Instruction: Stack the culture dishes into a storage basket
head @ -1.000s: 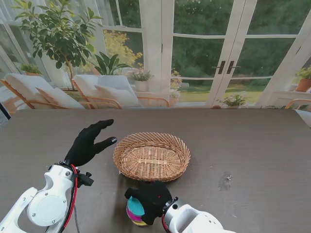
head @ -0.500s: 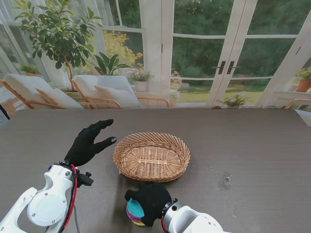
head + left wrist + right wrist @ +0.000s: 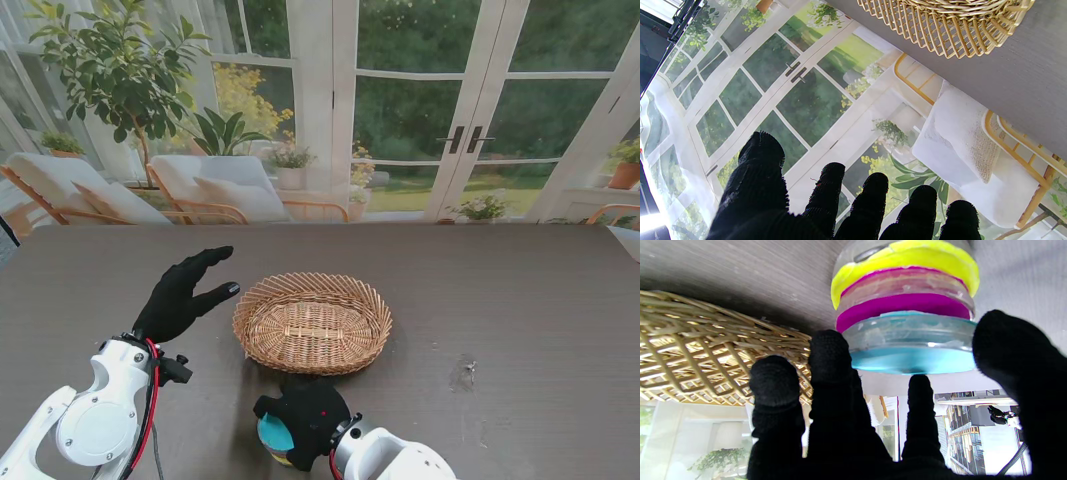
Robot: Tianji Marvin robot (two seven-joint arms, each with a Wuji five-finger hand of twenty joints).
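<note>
Right hand (image 3: 303,418) is wrapped around the stack of culture dishes (image 3: 273,437), teal one on top, just near of the basket (image 3: 312,322) rim. Left hand (image 3: 183,293) hangs spread and empty left of the basket. Plenty of bare table (image 3: 520,300) to the right.

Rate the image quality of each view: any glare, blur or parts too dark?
Stand view: even daylight, sharp; the basket casts a soft shadow. Left wrist view: windows bright, left hand a featureless black silhouette. Right wrist view: dish stack crisp with highlights, right hand close, dark, slightly soft.
</note>
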